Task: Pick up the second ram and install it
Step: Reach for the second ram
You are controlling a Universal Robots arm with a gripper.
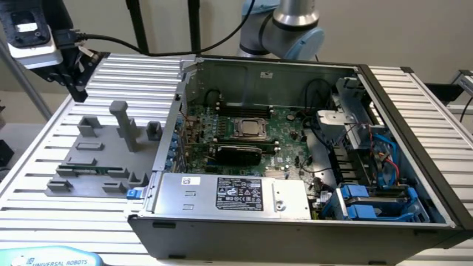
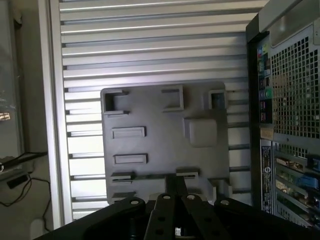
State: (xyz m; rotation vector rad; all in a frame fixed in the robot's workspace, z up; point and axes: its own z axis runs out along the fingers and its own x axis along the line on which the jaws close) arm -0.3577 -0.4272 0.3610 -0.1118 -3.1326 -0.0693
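Our gripper (image 2: 175, 185), fingers together and seemingly empty, hovers over the grey fixture (image 1: 103, 151); the second ram (image 1: 78, 164) lies there, unpicked.

This place looks like a robotics laboratory or a test workshop, not a home. The work table (image 1: 436, 122) is built of ribbed aluminium profiles. On it stands an open desktop computer case (image 1: 296, 238) with its green motherboard (image 1: 284, 151) uncovered. Just beside the case lies a grey fixture plate (image 1: 103, 149) with moulded holders for parts. Behind the case rises an industrial robot arm (image 1: 284, 25) with grey and light-blue joints, and its gripper (image 1: 79, 95) hangs over the table with black cables. A teal device (image 1: 52, 257) in the near corner carries the words "UNIVERSAL ROBOTS".
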